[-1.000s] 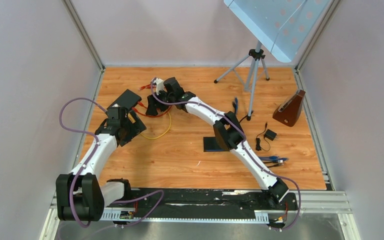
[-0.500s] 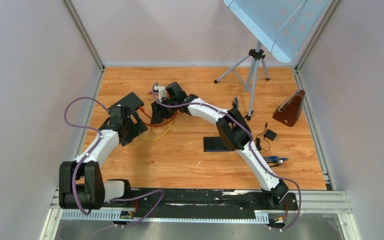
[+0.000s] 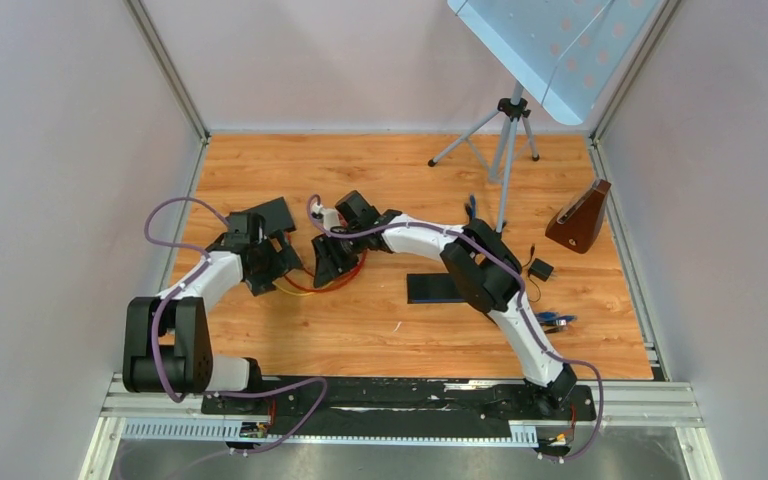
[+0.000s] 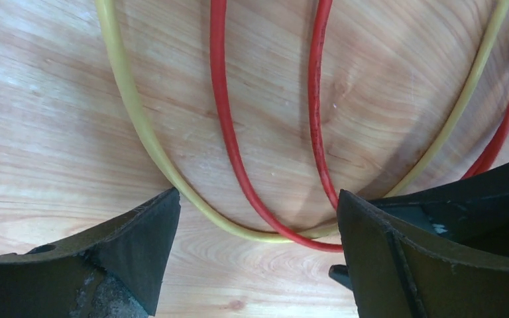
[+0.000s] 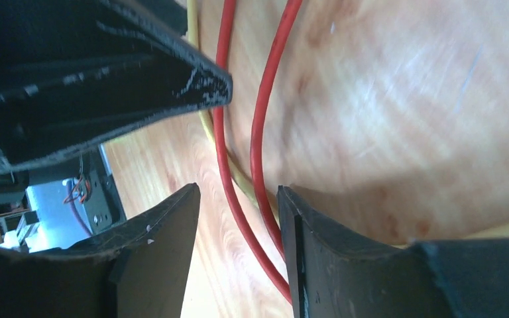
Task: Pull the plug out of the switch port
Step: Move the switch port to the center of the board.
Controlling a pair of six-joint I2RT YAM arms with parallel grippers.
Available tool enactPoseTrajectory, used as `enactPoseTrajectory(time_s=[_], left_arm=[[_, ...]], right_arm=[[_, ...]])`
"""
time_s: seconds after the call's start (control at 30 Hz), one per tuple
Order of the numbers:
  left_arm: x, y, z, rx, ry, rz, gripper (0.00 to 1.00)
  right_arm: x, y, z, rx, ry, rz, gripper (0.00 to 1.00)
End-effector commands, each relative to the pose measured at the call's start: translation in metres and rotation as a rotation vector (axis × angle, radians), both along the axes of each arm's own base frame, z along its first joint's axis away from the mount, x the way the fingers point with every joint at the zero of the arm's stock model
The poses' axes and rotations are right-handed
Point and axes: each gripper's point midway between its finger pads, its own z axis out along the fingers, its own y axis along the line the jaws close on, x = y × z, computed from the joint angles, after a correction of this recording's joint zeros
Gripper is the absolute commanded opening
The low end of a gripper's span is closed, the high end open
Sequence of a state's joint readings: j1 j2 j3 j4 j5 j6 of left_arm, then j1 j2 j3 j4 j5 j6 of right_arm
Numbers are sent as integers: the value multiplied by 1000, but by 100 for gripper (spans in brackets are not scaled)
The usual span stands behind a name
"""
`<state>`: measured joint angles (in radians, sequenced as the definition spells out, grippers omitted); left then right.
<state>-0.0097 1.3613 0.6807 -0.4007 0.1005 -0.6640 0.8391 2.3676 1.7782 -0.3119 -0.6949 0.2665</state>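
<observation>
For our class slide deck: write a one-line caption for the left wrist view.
Left gripper, jaws wide open, above a yellow cable and red cables looping across the wooden table.

Robotics lab cell being shown, wooden tabletop (image 3: 380, 170) being enclosed by white panels (image 3: 60, 180) and aluminium framing (image 3: 165, 65), light panel (image 3: 550, 45) being seen above tripod (image 3: 505, 150)

No writing, label, brand, number or sign can be read in any view. The black switch (image 3: 265, 215), the brown wedge (image 3: 580, 218) and the pale perforated panel (image 3: 550, 50) show no legible print at this size.
</observation>
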Motion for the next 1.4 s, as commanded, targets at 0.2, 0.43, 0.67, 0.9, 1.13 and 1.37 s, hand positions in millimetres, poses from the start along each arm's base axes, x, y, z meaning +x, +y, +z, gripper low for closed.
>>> enactPoseTrajectory(time_s=[0.2,0.43,0.67,0.9,1.13,1.37], left_arm=[[-15,-48,25,-172,-89,-185,93],[-57,-64,25,-199,-55,-185,96],[-81,-61,32,-183,-74,-158,100],[-59,-48,69,-81,-177,-184,100],[-23,-20,99,107,-250,-150,100],[16,-9,87,176,-236,-129,100]], right_arm=[[-94,-59,-32,-191,181,-10,49],[-155,-82,-16,-198,259,20,49],[-183,-98,2,-195,257,63,51],[-143,-94,43,-145,138,-28,59],[-56,-91,87,-87,72,-320,60],[4,-86,72,-89,248,-489,52]])
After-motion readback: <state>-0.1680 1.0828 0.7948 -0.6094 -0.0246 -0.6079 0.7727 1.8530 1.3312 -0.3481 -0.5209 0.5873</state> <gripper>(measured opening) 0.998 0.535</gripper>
